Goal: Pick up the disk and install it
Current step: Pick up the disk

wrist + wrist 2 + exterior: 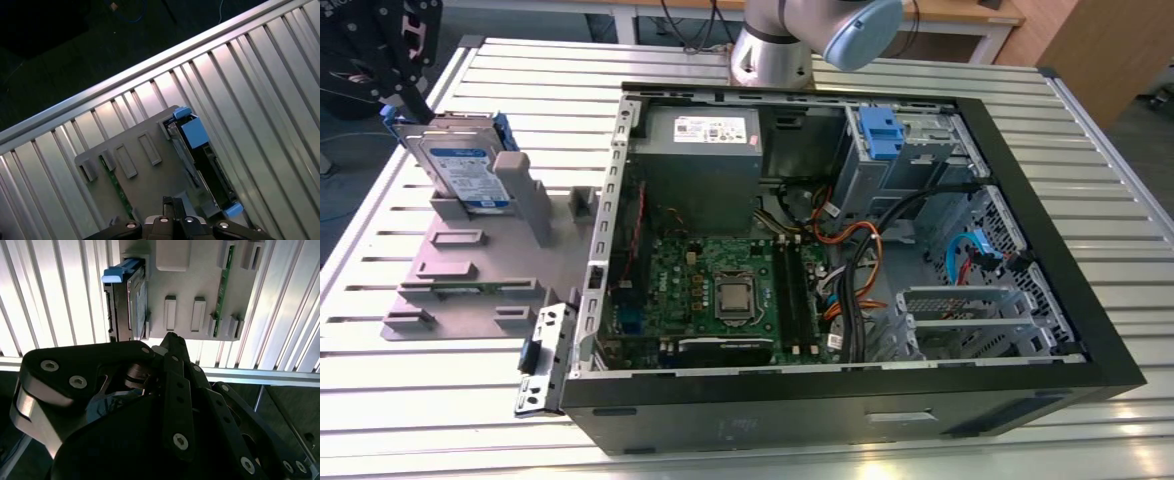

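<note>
The gripper point(170, 338) hung closed and empty above the grey stand point(470, 268) on the worktop point(520, 70); the disk point(464, 168) stood upright in it.

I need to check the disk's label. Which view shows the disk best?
The exterior view: the disk stands upright in the grey stand, its label facing the camera. Both wrist views show it edge-on, blue rail ends visible.
</note>
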{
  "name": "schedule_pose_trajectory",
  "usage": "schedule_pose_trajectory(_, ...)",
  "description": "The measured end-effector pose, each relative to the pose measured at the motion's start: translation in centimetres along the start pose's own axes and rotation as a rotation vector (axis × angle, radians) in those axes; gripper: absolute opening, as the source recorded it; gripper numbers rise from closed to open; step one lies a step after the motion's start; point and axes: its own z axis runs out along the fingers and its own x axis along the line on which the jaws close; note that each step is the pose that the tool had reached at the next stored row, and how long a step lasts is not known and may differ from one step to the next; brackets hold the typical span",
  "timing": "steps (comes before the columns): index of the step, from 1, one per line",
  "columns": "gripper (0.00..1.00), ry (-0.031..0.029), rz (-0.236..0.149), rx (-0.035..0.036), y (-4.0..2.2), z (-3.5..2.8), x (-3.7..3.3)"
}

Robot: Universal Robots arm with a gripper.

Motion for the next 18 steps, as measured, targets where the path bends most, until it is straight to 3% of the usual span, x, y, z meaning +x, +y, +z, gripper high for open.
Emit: schedule_pose_trajectory(18,0.11,0.0019,-0.044,-0.0011,0.0,0.0,0.0)
